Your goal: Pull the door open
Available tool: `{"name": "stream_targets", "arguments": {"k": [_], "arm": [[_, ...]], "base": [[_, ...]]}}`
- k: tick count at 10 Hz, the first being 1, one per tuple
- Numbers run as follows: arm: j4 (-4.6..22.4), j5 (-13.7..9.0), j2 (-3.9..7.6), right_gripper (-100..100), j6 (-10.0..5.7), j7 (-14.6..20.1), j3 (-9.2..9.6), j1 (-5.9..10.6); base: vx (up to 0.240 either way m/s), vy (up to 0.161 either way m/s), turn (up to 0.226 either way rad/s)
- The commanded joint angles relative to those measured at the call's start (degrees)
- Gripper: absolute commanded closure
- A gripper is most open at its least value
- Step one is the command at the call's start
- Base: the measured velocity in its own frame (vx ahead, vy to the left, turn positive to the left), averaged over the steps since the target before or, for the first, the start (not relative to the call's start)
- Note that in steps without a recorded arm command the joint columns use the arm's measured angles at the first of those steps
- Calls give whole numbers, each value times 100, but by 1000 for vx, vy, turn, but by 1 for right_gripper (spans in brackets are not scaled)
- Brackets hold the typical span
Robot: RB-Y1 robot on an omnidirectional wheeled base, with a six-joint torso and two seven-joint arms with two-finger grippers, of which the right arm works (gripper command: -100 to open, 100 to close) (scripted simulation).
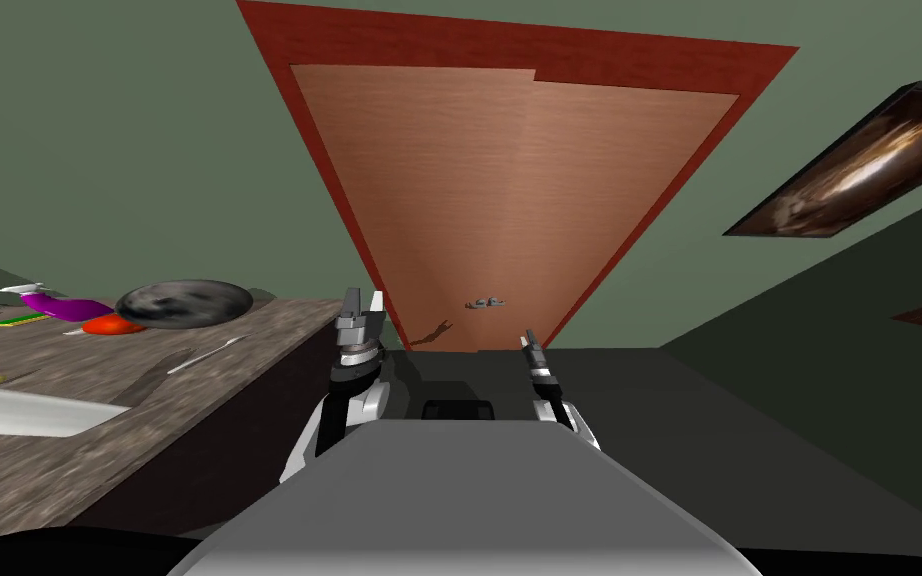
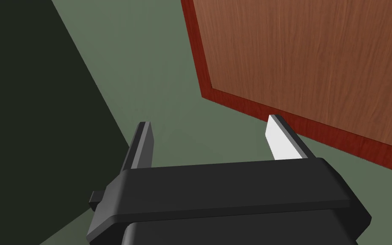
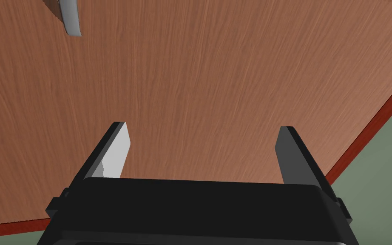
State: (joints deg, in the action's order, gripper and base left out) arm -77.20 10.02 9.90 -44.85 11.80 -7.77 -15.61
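Note:
A reddish-brown wooden door (image 1: 509, 190) in a dark red frame (image 1: 349, 215) stands straight ahead of me, with a small grey handle (image 1: 485, 302) low on it. My right gripper (image 1: 528, 341) is open, a little below and to the right of the handle, facing the door panel (image 3: 216, 72); the grey handle (image 3: 69, 17) lies off to one side of its fingers. My left gripper (image 1: 363, 303) is open too, held near the frame's left side; past its fingertips are the door's corner (image 2: 310, 59) and the green wall (image 2: 148, 76). Nothing lies between either pair of fingers.
A counter (image 1: 99, 400) with a mottled brown top runs along my left, close to the left arm. It carries a dark round bowl (image 1: 184, 303), a purple bottle (image 1: 59, 303), something red (image 1: 114, 325) and a white tray (image 1: 29, 413). A framed picture (image 1: 869, 165) hangs on the wall to the right of the door.

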Motion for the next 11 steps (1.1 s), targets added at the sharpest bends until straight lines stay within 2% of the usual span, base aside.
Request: {"name": "stream_targets", "arguments": {"k": [1, 4, 5, 11], "arm": [[220, 22, 28, -100, -38, 105, -25, 35], [697, 54, 84, -100, -131, 271, -81, 165], [697, 54, 84, -100, -131, 271, -81, 165], [1572, 115, 185, -100, -301, 577, -185, 404]], "base": [[96, 24, 36], [98, 0, 37], [62, -9, 13], [89, 3, 33]]}}
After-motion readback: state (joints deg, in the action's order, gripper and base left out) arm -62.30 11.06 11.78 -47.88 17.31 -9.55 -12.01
